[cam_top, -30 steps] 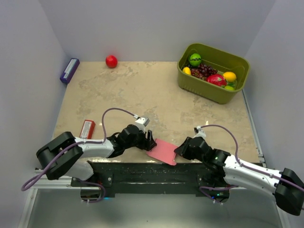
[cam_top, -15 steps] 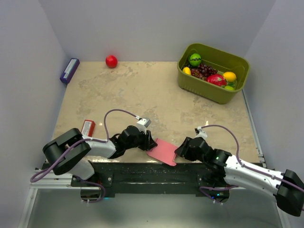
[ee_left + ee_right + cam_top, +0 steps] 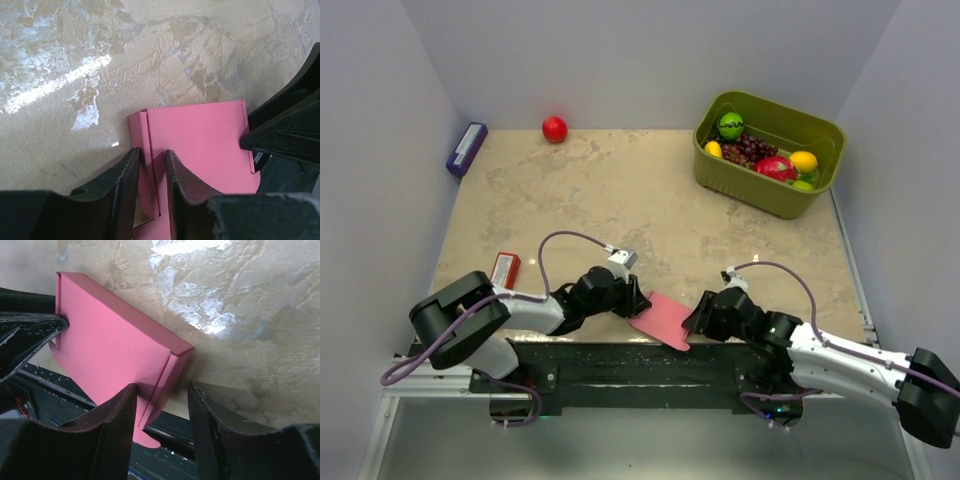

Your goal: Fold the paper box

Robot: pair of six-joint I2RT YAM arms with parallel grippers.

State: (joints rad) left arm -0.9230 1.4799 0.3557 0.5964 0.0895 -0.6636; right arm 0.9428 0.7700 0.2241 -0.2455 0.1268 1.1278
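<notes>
The pink paper box (image 3: 662,320) lies flat at the table's near edge, overhanging the black rail, with both side flaps creased upward. My left gripper (image 3: 638,300) comes in low from the left. In the left wrist view the left gripper (image 3: 152,151) has its jaws pressed close on either side of the paper box's (image 3: 200,140) raised left flap. My right gripper (image 3: 695,318) sits at the box's right edge. Seen from the right wrist, the right gripper (image 3: 162,385) stands open astride the right flap of the paper box (image 3: 110,345), its right finger well off the card.
A green basket (image 3: 775,200) of fruit stands at the back right. A red ball (image 3: 554,129) and a purple box (image 3: 466,148) lie at the back left. A red packet (image 3: 504,270) rests beside the left arm. The black rail (image 3: 640,365) runs along the front.
The left gripper's jaws have closed onto the box's left flap. The right gripper's jaws have spread apart off the right flap. The box has barely moved.
</notes>
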